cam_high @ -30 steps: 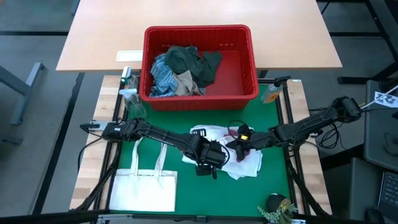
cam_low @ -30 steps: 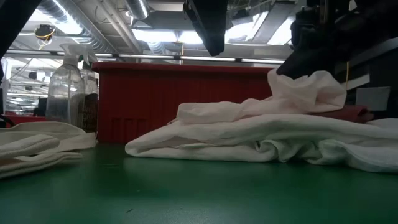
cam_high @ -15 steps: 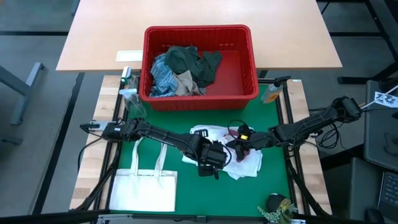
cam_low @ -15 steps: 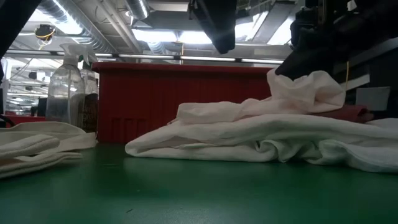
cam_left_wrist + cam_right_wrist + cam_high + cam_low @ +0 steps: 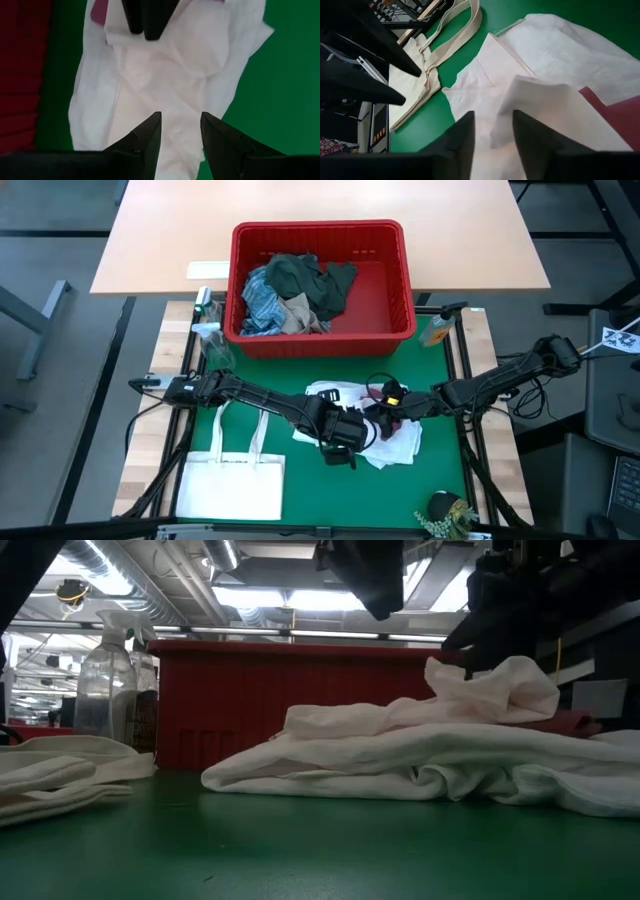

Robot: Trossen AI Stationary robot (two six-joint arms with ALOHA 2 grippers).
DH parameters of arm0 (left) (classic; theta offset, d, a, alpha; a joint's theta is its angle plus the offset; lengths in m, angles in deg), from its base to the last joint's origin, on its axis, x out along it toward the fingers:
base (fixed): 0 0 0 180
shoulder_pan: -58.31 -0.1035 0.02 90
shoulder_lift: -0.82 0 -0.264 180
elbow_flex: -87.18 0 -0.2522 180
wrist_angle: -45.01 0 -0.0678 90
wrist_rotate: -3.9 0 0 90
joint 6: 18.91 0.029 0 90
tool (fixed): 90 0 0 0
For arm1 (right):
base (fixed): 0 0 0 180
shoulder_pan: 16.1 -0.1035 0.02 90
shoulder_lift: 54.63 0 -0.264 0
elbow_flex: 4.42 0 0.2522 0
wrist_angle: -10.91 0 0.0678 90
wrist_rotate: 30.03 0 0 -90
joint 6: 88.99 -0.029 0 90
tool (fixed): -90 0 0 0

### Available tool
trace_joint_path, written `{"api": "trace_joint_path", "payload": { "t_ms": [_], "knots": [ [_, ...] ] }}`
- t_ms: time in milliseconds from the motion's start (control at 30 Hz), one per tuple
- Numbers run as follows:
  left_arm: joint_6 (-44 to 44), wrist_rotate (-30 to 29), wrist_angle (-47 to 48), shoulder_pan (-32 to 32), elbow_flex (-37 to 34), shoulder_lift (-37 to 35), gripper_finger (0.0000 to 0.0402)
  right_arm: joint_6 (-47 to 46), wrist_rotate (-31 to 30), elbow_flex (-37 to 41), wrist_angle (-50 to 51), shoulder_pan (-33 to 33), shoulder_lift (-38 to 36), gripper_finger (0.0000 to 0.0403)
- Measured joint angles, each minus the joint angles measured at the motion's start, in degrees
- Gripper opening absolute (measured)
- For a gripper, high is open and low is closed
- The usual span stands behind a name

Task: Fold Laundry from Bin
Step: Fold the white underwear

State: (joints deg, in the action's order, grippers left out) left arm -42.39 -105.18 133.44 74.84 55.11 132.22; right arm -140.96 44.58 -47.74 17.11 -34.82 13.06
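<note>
Right wrist view shows the right end effector (image 5: pixel 492 131) with its two dark fingers now spread, a raised flap of the white garment (image 5: pixel 555 100) standing in the gap but no longer pinched. A second ago those fingers were shut tight on that fold; in the low view the peak of cloth that was pulled taut under the dark arm has slumped and rounded out, so the release looks real. The garment lies crumpled on the green counter (image 5: pixel 450 480), in front of the bin (image 5: pixel 320 330), with a maroon piece (image 5: pixel 615 117) tucked under one edge.

Seen from the high view, the left end effector (image 5: pixel 343 450) has slid a little toward the right one and hangs over the near part of the same garment; the left wrist view shows its fingers (image 5: pixel 148 131) apart, above the cloth and holding nothing. They have stood that way for the whole last second.

Judging from this, one fold or drag has just ended and the garment is free on the counter, still bunched, not yet a neat fold. More laundry (image 5: pixel 290 290), striped, tan and dark green, waits in the bin. The flat tote bag (image 5: pixel 232 485) lies well apart.
</note>
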Motion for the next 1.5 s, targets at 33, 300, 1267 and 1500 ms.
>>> {"api": "trace_joint_path", "payload": {
  "t_ms": [33, 300, 1267, 1500],
  "knots": [
    [0.0, 0.0, -0.7, 0.0, 0.0, 0.0, 0.0132, 0.1, 0.6, -0.2, 0.2, 0.0, -0.2, 0.0145],
    [0.1, -2.9, -9.6, -0.2, -1.1, 0.6, 0.0132, 10.5, 7.7, -5.0, 2.7, 0.0, -5.5, 0.0172],
    [-0.3, -2.7, -30.6, -0.5, -23.0, 0.8, 0.0132, 10.4, -1.5, -6.3, 20.1, -14.0, 8.0, 0.017],
    [-0.3, -2.7, -30.6, -0.2, -23.5, 0.8, 0.0132, 10.4, -1.5, -6.3, 21.4, -13.9, 9.7, 0.017]
  ]
}}
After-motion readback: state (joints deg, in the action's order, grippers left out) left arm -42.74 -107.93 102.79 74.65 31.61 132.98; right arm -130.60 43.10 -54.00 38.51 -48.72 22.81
